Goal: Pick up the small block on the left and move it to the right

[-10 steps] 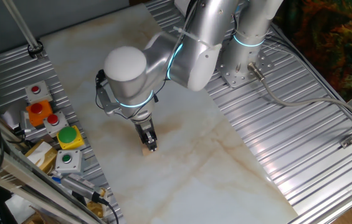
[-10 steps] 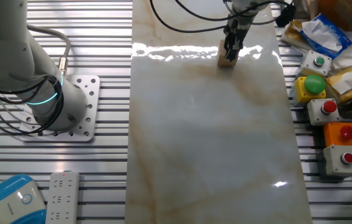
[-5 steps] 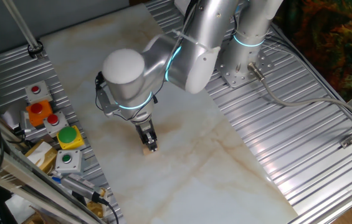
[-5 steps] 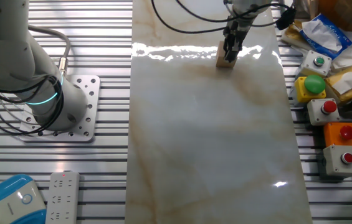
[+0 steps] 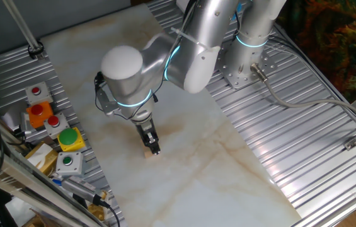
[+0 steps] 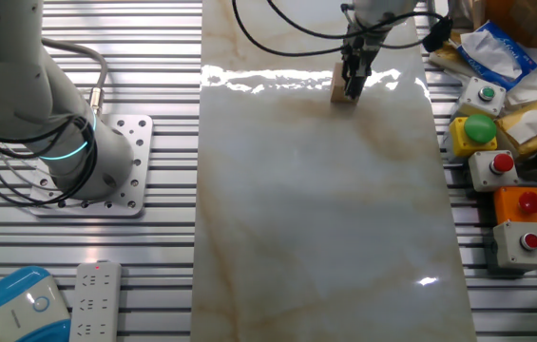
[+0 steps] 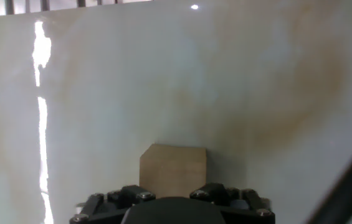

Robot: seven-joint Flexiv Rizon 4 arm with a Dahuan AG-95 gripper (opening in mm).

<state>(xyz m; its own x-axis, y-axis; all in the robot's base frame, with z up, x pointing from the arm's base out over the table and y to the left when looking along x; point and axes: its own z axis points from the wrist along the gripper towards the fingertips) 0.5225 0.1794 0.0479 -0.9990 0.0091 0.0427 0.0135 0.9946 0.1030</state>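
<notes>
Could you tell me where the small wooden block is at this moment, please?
In the other fixed view the small block sits in the tool at the marble slab's far end, left of the push-button boxes; the hand view shows it between the fingers.

The bench (image 6: 316, 218) is topped with a pale marble-patterned slab, flanked by ribbed metal panels (image 6: 154, 285). The small block (image 6: 343, 88) is seen at the slab's far edge in the other fixed view; it rests on the slab. Push-button boxes (image 6: 501, 171) are placed on the right panel, and the arm's base plate (image 6: 125, 171) on the left.
</notes>
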